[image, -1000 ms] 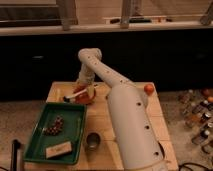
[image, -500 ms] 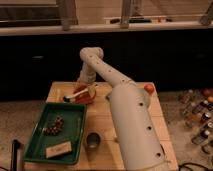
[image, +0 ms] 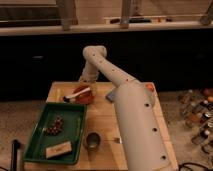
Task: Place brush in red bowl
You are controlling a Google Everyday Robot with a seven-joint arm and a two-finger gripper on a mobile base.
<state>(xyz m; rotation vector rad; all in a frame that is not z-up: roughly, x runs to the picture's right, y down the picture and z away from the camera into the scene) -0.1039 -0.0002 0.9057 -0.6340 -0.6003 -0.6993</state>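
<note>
White robot arm (image: pixel 132 125) rises from lower right, bends at an elbow near the dark back wall and comes down over the back-left part of the light wooden surface (image: pixel 102 120). Gripper (image: pixel 85 82) hangs at the end of the arm, just above the back rim of the small round red-orange bowl (image: pixel 85 98). How far open it is: cannot tell, it is seen from behind and merges with the wrist. Cannot tell either whether it touches the bowl or anything else.

Slim pale brush (image: pixel 79 94) lies tilted across the red bowl. Its dark end sticks out past the left rim, and the pale end sits toward the right side under the gripper.

Green rectangular tray (image: pixel 72 127) sits front-left, just in front of the bowl. It holds a cluster of small dark-red pieces (image: pixel 55 125) and a tan wooden block (image: pixel 57 149). Small shiny metal cup (image: pixel 92 141) stands on the surface just right of the tray. Small orange object (image: pixel 149 87) sits at the back-right corner.

Versus half a second ago: the brush lies across the bowl at the same angle. Bowl, tray and cup are unmoved. The arm has shifted a little to the right, with the gripper slightly higher and farther back.
</note>
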